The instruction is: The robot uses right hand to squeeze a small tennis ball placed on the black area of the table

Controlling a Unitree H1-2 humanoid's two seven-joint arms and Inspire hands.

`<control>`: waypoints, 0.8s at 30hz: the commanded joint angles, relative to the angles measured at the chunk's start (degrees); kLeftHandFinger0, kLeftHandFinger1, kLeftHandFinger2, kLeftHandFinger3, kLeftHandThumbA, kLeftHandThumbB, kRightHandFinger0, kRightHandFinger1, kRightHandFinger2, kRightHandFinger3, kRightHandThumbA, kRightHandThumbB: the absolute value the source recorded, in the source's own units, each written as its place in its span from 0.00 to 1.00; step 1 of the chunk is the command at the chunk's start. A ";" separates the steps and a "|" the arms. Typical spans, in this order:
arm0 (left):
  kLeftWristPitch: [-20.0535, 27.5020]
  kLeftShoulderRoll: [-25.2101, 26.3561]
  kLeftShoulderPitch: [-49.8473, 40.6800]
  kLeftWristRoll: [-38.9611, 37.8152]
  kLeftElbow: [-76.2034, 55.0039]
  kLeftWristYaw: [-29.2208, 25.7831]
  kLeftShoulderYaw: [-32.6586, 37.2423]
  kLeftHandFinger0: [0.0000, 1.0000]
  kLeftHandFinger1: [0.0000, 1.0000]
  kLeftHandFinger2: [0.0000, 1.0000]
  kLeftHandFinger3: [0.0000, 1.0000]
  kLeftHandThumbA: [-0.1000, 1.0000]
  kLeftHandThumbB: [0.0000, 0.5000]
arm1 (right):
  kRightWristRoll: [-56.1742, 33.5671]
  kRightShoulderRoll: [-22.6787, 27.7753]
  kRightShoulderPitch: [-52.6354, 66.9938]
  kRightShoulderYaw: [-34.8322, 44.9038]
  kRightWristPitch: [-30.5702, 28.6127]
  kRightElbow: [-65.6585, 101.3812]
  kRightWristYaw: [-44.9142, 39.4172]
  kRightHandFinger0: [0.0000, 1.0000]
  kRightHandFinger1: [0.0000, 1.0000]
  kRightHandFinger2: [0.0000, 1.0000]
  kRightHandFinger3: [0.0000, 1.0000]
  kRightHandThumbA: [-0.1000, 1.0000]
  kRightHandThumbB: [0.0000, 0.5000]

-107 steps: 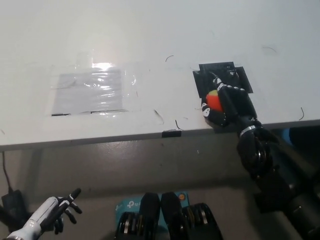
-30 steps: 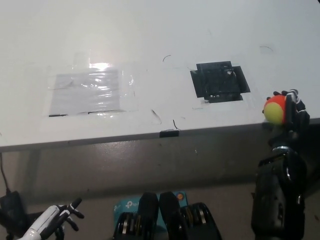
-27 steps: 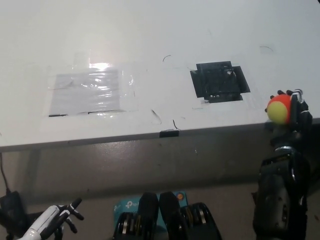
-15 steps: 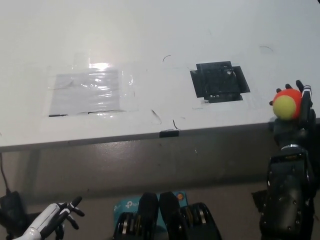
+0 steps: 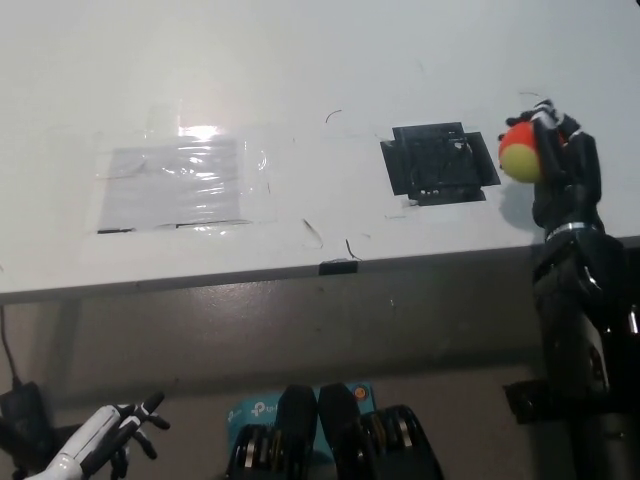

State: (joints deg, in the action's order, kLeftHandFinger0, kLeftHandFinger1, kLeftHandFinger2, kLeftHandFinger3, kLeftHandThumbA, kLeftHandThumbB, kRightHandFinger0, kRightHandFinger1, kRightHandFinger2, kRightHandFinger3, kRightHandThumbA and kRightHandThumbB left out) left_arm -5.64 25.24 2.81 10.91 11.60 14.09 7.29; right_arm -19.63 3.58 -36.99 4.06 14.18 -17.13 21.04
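A small red and yellow tennis ball is held off the table in my black right hand, whose fingers are closed around it. Hand and ball hover just right of the black taped area on the white table; nothing lies on that black patch. My white left hand rests low at the lower left, below the table edge, with its fingers spread and holding nothing.
A clear plastic sheet is taped flat on the table's left half. A small black tape strip marks the front edge. A teal box and a black adapter lie on the floor below.
My right hand has carried the ball from the table's front right edge up and slightly left, ending beside the black area. Earlier still it gripped the ball on that patch. The left hand stayed put.
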 commanded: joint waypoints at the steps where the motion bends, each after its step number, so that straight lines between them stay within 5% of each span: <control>1: 1.18 1.70 0.07 0.70 -1.41 0.63 -0.06 0.19 0.15 0.37 0.58 1.00 0.92 | 30.19 8.44 -11.88 -19.68 -9.24 -11.20 -1.94 0.00 0.00 0.36 0.22 0.00 0.58; 2: 0.86 1.50 0.09 0.68 -1.65 0.55 -0.08 0.19 0.15 0.37 0.59 1.00 0.92 | 31.62 9.11 -12.68 -21.23 -9.21 -12.21 -1.72 0.00 0.00 0.36 0.21 0.00 0.58; 5: 1.38 1.42 0.19 0.48 -1.45 0.67 0.01 0.20 0.16 0.38 0.56 1.00 0.89 | 38.87 11.55 -15.18 -29.53 -7.35 -16.73 -0.96 0.00 0.00 0.35 0.21 0.00 0.35; 8: 1.25 1.58 0.48 0.88 -1.52 1.00 0.50 0.18 0.15 0.38 0.57 1.00 0.95 | 45.37 12.82 -16.16 -37.53 -8.60 -23.47 0.92 0.00 0.09 0.52 0.36 0.00 0.11; 10: 0.73 1.48 0.41 0.81 -1.82 1.00 0.45 0.18 0.14 0.37 0.58 1.00 0.95 | 45.99 12.84 -16.20 -39.13 -8.85 -24.81 1.91 0.00 0.12 0.54 0.35 0.00 0.01; 13: 1.09 1.18 0.07 0.50 -1.64 0.89 0.44 0.20 0.15 0.37 0.55 1.00 0.95 | 45.52 11.91 -15.41 -40.79 -9.95 -28.01 4.54 0.00 0.04 0.40 0.39 0.00 0.00; 14: 0.76 1.16 -0.13 0.65 -1.91 0.88 0.54 0.20 0.16 0.38 0.55 1.00 0.94 | 45.86 11.46 -15.27 -41.66 -10.13 -29.18 5.23 0.00 0.04 0.42 0.55 0.00 0.00; 15: 0.62 1.15 -0.22 0.71 -2.03 0.88 0.58 0.20 0.16 0.38 0.55 1.00 0.94 | 45.92 11.28 -15.26 -42.18 -10.24 -29.78 5.62 0.00 0.01 0.38 0.60 0.00 0.00; 16: 0.17 1.05 -0.23 0.71 -2.19 0.81 0.53 0.21 0.16 0.38 0.57 1.00 0.95 | 45.72 10.91 -15.52 -43.00 -9.29 -30.69 5.27 0.00 0.08 0.49 0.74 0.00 0.00; 17: 0.88 1.23 -0.11 0.93 -1.97 0.83 0.77 0.20 0.16 0.38 0.59 1.00 0.95 | 45.89 10.90 -15.58 -44.07 -7.80 -30.95 4.02 0.19 0.34 0.70 0.96 0.00 0.06; 19: 1.35 1.15 -0.09 0.64 -1.73 0.78 0.66 0.19 0.14 0.37 0.60 1.00 0.97 | 45.86 10.79 -15.79 -45.13 -6.79 -31.56 3.84 0.34 0.61 0.84 1.00 0.00 0.09; 21: 1.75 1.34 -0.02 0.84 -1.54 0.88 0.89 0.19 0.15 0.38 0.58 1.00 0.97 | 46.45 10.84 -16.39 -47.03 -5.70 -32.65 2.89 0.49 0.73 0.90 1.00 0.00 0.04; 24: 1.69 1.33 -0.09 0.79 -1.79 0.82 0.85 0.18 0.15 0.38 0.52 1.00 0.98 | 47.10 10.93 -16.78 -48.78 -4.79 -33.41 2.70 0.80 1.00 1.00 1.00 0.02 0.14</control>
State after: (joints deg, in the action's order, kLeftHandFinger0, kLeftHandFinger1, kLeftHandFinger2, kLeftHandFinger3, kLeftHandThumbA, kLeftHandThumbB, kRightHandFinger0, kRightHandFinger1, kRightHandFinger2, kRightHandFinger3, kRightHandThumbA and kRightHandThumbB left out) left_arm -5.85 25.23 2.74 10.93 11.72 14.09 7.77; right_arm 8.54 12.58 -46.70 -35.21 11.45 -44.55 23.31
